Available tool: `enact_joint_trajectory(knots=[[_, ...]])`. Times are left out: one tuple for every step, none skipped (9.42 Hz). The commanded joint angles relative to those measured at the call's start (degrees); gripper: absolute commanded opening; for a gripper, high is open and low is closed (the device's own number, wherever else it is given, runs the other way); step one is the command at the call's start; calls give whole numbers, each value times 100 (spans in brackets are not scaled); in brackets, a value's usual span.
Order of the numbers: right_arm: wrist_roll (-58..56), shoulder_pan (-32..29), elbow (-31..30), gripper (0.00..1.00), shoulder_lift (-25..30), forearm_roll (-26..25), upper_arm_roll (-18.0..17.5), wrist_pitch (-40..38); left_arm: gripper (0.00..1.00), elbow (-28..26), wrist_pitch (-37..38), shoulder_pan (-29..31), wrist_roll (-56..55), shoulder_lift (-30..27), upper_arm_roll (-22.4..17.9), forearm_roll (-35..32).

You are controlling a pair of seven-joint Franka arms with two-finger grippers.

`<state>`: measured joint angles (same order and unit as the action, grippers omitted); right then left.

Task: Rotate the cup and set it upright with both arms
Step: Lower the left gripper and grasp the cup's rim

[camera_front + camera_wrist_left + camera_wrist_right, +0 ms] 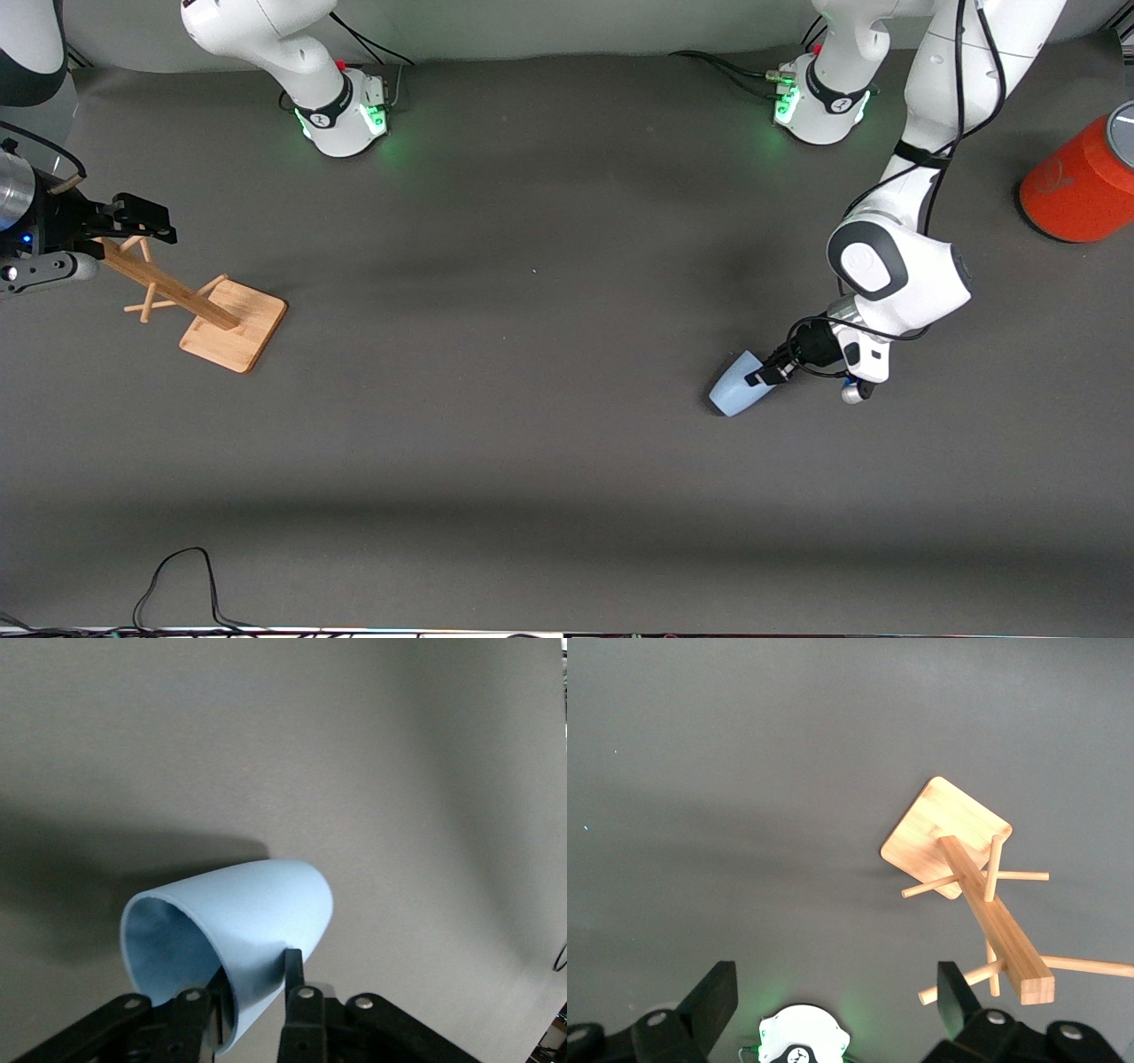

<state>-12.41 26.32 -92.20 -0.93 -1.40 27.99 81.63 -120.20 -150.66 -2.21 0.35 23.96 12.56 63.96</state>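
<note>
Blue cup [734, 387] sideways, rim in left claw [769, 371].

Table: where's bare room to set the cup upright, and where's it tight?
Widest free patch: the grey mat between the wooden rack and the cup, plus the strip nearer the camera. Tight spots: around the rack, where the open right gripper hangs above its top, and between the left arm and the orange-red cylinder. The left gripper pinches the cup's rim.
</note>
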Motion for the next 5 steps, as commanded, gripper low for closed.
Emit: enact_joint_trajectory(knots=[[-77, -754, 53, 100, 14, -53, -824, -77, 0, -38, -113, -69, 44, -154, 158, 64], [-77, -1369, 70, 100, 14, -79, -1570, 10, 0, -47, -304, -191, 44, -242, 307, 21], [-60, -1688, 9, 100, 23, -62, -2021, 168, 0, -47, -750, -531, 53, -269, 308, -14], [2, -1987, -105, 100, 75, -27, -2408, 291, 0, -12, -1102, -857, 35, -260, 308, -15], [11, -2408, -175, 100, 145, 8, -2934, 336, 0, 6, -1228, -1086, 26, -278, 299, -137]])
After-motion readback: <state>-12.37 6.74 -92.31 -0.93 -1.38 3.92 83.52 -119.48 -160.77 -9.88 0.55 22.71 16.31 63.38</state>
